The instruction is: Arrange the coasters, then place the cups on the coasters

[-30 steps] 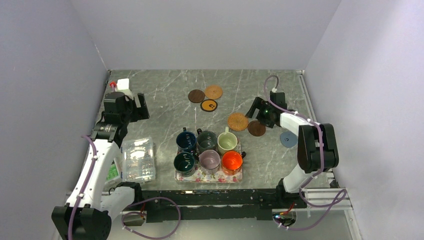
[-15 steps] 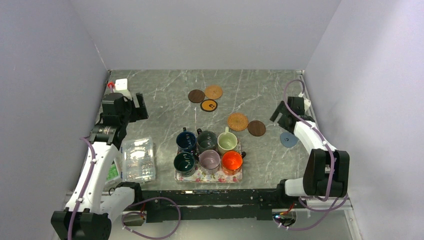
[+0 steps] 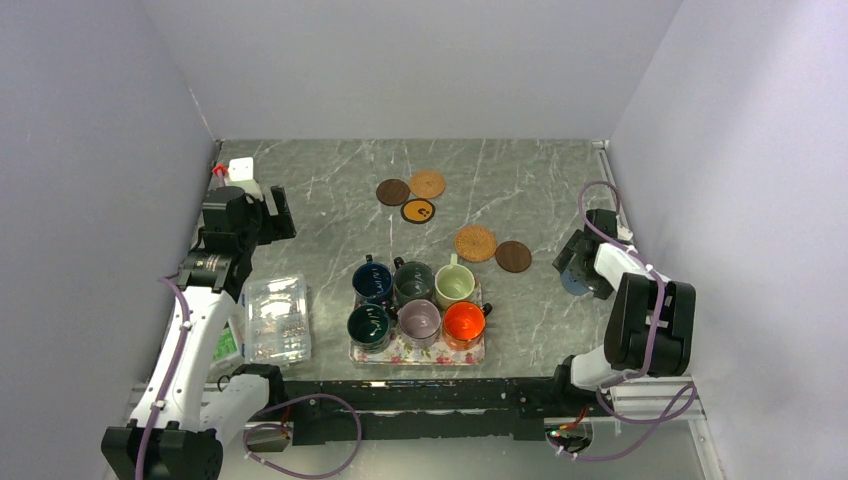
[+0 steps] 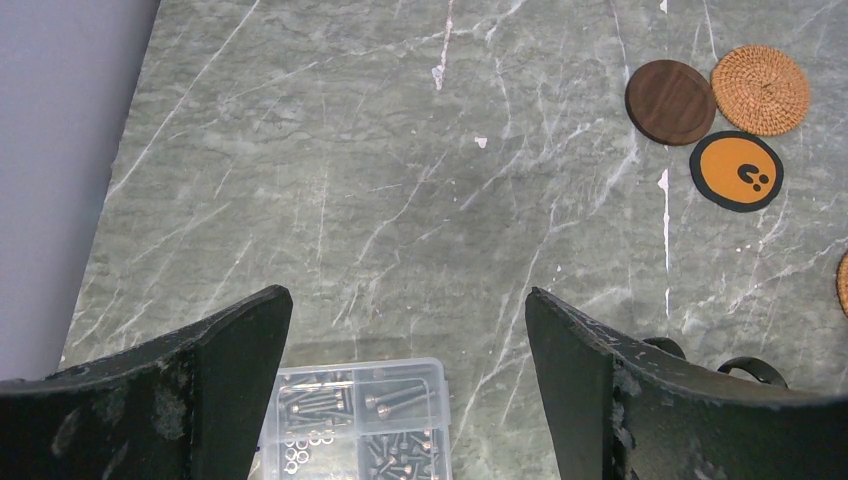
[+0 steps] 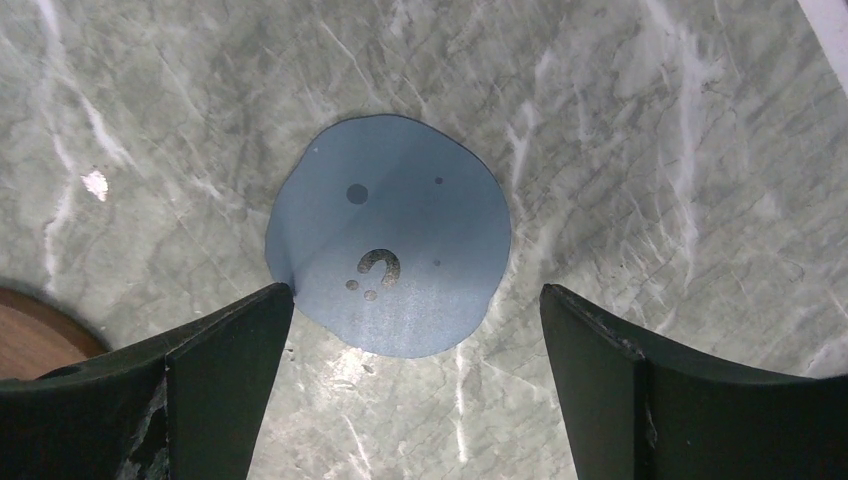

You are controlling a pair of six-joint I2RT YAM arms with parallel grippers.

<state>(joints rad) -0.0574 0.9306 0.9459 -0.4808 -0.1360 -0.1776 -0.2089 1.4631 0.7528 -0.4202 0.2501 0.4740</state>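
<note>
Several cups stand on a floral tray (image 3: 400, 352), among them navy (image 3: 372, 282), cream-green (image 3: 455, 285), mauve (image 3: 419, 321) and orange (image 3: 464, 322). A dark brown coaster (image 3: 393, 191), a tan woven one (image 3: 427, 184) and a black-rimmed orange one (image 3: 418, 211) lie at the back. Another woven coaster (image 3: 476, 243) and a brown one (image 3: 513, 256) lie to their right. My right gripper (image 5: 415, 290) is open, low over a blue coaster (image 5: 390, 235), its fingers either side of the near edge. My left gripper (image 4: 408, 295) hangs open and empty at the left.
A clear plastic box of screws (image 4: 365, 420) lies under my left gripper, left of the tray. A small white block (image 3: 242, 168) sits on my left wrist. The right table edge (image 5: 825, 25) runs close to the blue coaster.
My right arm has swung from beside the woven and brown coasters out to the right, and now sits low over the blue coaster. The left arm has barely moved.
</note>
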